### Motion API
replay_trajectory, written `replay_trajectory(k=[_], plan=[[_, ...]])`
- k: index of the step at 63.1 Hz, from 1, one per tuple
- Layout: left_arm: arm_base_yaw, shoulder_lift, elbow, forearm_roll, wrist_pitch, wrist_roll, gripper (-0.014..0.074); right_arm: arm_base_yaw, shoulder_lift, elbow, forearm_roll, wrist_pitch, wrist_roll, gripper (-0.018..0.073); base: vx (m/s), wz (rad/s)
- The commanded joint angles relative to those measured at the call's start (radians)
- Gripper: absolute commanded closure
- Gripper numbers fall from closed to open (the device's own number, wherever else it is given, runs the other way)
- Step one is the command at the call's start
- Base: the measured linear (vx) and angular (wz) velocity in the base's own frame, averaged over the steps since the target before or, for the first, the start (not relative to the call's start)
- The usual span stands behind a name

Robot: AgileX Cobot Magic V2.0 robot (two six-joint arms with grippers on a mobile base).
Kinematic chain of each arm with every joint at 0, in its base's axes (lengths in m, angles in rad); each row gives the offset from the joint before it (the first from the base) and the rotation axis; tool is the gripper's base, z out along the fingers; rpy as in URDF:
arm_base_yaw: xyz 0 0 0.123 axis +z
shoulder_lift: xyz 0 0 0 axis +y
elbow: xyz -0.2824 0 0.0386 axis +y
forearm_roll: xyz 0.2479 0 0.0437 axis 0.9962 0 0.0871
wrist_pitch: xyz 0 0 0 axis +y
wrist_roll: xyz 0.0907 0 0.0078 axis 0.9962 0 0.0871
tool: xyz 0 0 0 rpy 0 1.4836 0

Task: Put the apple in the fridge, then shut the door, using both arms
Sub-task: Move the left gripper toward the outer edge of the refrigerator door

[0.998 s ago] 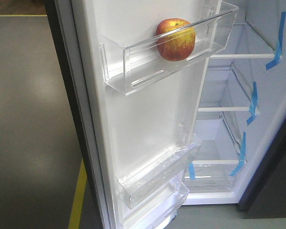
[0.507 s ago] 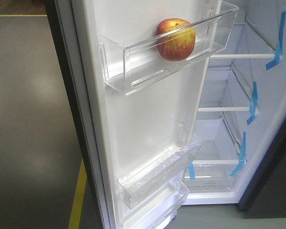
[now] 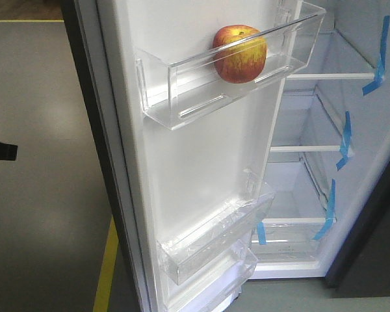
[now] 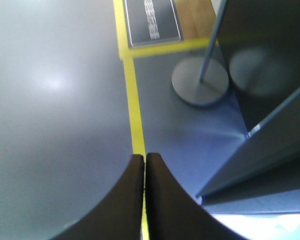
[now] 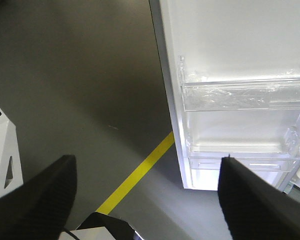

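Front view: the apple sits in the upper clear bin of the open door, beside the white-lined fridge with its blue-taped shelves.

Left wrist view: the left pincer is closed tip to tip, holding nothing, above a yellow floor line.

Right wrist view: the right pincer gapes wide and empty, facing the lower door bins.

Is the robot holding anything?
Nothing. The left gripper is shut and empty, the right gripper open and empty. The apple sits in the door bin.
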Motion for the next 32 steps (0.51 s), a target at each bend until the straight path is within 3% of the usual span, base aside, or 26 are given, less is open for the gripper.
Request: replay_trajectory(k=[1,16,32], plan=[[0.002,0.05,-0.074,-0.081,-0.033,0.064,0.0603,0.001,0.007,-0.021,0.031,-0.048,-0.005,0.0004,0.0,0.0],[0.002,0.23,-0.194,-0.395,-0.018,0.316,0.0603,0.001,0.007,-0.021,0.031,-0.048,-0.005,0.0004,0.0,0.0],[0.001,0.425,-0.366,-0.687,0.058,0.497,0.0603,0.001,0.007,-0.021,0.031,-0.048,-0.005,0.0004,0.0,0.0]])
